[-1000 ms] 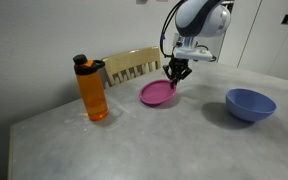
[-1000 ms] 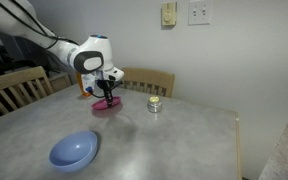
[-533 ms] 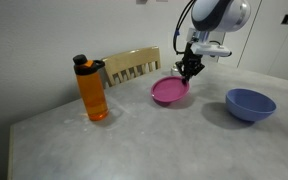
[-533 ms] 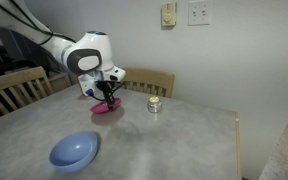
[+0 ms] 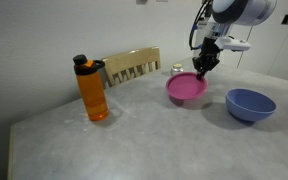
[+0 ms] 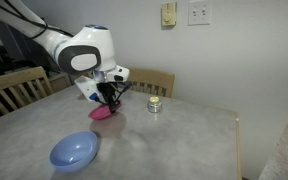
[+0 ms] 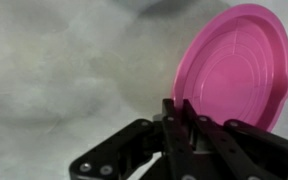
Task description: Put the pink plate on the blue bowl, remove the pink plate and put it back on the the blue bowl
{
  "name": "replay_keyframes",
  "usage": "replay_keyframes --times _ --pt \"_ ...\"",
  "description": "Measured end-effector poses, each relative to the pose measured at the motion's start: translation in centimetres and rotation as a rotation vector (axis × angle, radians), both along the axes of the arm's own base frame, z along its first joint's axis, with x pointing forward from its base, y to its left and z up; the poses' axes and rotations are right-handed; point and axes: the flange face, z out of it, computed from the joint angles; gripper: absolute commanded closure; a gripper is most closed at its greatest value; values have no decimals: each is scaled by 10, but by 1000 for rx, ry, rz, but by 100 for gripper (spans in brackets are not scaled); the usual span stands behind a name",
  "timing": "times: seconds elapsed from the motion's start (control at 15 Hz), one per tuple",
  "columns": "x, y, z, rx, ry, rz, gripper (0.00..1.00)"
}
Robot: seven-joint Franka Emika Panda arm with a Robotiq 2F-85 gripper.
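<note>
My gripper (image 5: 202, 68) is shut on the rim of the pink plate (image 5: 185, 88) and holds it tilted above the table. In the wrist view the plate (image 7: 234, 65) fills the upper right, with the shut jaws (image 7: 180, 110) pinching its lower edge. The blue bowl (image 5: 250, 103) sits on the table, a short way beside the plate and apart from it. In an exterior view the plate (image 6: 101, 113) hangs just behind and above the bowl (image 6: 74, 152), under the gripper (image 6: 108, 97).
An orange bottle with a black lid (image 5: 92, 88) stands on the grey table (image 5: 134, 135). A wooden chair (image 5: 132, 65) is behind it. A small container stands on the table near the same chair (image 6: 149, 80).
The gripper has carried the pink plate across the table toward the blue bowl and lifted it slightly. The bowl and the bottle have not moved.
</note>
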Motion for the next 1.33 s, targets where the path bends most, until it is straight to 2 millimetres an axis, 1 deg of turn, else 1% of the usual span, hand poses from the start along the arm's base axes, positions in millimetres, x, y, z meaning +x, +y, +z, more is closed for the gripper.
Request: replay_keyframes --times 0.2,0.33,0.53,0.73,0.93,1.07,1.33 --pt "-10 -15 12 0 -20 52 97" --pt "-19 -31 17 -9 -30 94 97" --pt "-38 -70 18 -24 -40 198 97" --pt "-59 -110 11 -29 -38 343 97" --pt "-78 -141 5 -11 -27 480 97" --pt "-87 -152 3 17 -15 548 97" --pt "-92 -159 7 86 10 642 97"
